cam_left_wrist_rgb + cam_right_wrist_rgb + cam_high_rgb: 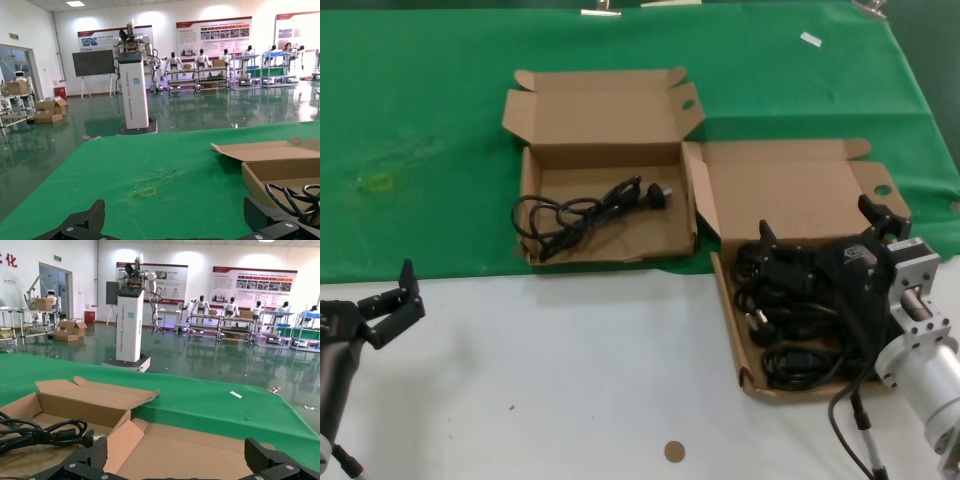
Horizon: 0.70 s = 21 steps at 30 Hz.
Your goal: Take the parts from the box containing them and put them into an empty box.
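Jaws of both grippers, left [392, 300] and right [820, 235], apart; all three views show cords [795, 320].

Bright factory hall, glossy green floor [210, 365].
White walls carry poster boards [252, 282]; shelving racks [192, 75] line the back; ceiling lights [75, 3] glow overhead.

Matt brown corrugated cardboard boxes [605, 105], rubbery black cords [585, 212], green cloth [420, 130].
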Tool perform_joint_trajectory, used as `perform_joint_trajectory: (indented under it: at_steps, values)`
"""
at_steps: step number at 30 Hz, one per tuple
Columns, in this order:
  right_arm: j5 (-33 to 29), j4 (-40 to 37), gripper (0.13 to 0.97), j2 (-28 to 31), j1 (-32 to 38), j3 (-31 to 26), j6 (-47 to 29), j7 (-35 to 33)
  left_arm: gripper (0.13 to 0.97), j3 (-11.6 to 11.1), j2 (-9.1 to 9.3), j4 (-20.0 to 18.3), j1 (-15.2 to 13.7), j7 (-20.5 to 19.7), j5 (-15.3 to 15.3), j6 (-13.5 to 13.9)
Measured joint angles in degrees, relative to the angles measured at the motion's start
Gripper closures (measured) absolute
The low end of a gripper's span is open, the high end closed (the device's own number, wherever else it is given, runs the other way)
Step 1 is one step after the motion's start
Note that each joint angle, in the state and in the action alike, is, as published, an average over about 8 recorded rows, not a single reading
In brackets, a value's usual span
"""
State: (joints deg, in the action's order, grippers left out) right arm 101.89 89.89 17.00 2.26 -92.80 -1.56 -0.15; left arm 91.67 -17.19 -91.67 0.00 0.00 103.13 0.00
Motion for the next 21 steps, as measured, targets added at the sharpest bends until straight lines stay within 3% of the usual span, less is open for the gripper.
perform_joint_trajectory:
  at_steps: [21]
  values:
    - [0.0, 0.0, 0.129, 0.0, 0.0, 0.0, 0.0, 0.0, 0.132, 0.0, 0.0, 0.0, 0.0, 0.0, 0.0, 0.0]
